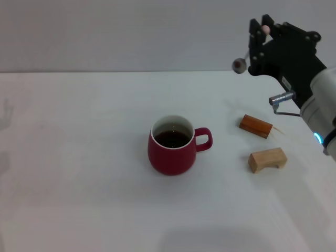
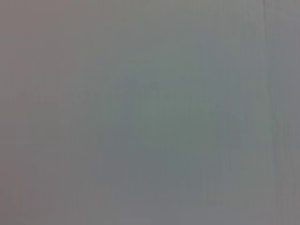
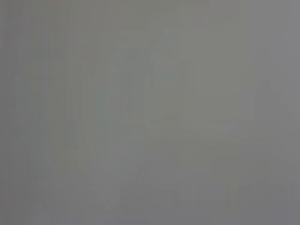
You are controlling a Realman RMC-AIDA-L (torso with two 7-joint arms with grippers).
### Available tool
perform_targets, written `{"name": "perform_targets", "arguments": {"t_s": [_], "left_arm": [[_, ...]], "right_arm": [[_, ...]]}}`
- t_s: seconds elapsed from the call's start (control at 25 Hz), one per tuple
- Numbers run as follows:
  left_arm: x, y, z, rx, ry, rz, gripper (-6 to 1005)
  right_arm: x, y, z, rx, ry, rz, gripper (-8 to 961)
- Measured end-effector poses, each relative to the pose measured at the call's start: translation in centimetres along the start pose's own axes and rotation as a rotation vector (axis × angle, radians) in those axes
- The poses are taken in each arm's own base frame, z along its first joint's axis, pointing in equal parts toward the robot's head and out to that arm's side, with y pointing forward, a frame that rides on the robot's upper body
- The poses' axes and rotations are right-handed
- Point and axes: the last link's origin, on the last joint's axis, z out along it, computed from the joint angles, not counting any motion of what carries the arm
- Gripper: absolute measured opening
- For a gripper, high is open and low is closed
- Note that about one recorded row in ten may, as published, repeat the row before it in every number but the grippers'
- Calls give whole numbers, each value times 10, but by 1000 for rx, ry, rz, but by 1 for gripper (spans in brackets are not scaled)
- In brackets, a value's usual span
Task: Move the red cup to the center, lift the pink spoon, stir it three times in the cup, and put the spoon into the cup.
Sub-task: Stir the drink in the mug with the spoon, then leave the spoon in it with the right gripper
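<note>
The red cup (image 1: pixel 172 149) stands upright near the middle of the white table (image 1: pixel 79 157), its handle pointing right, with dark liquid inside. My right gripper (image 1: pixel 258 44) is raised high at the far right, well above and to the right of the cup. It is shut on the pink spoon (image 1: pixel 241 64): the silver bowl hangs out to the left of the fingers and the pale pink handle tip shows between them. The left gripper is out of view. Both wrist views show only a blank grey field.
A reddish-brown wooden block (image 1: pixel 255 126) and a pale wooden arch-shaped block (image 1: pixel 268 159) lie to the right of the cup, below my right arm. The table's far edge meets a grey wall.
</note>
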Motion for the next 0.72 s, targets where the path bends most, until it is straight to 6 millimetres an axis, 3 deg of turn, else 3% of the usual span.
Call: {"name": "perform_targets", "arguments": {"t_s": [0.44, 0.72], "left_arm": [[-1, 2, -1, -1, -2, -6, 846], [0, 4, -1, -2, -1, -10, 846]], "right_arm": [[-31, 9, 7, -214, 45, 0, 134], [-39, 13, 13, -328, 96, 20, 135]]}}
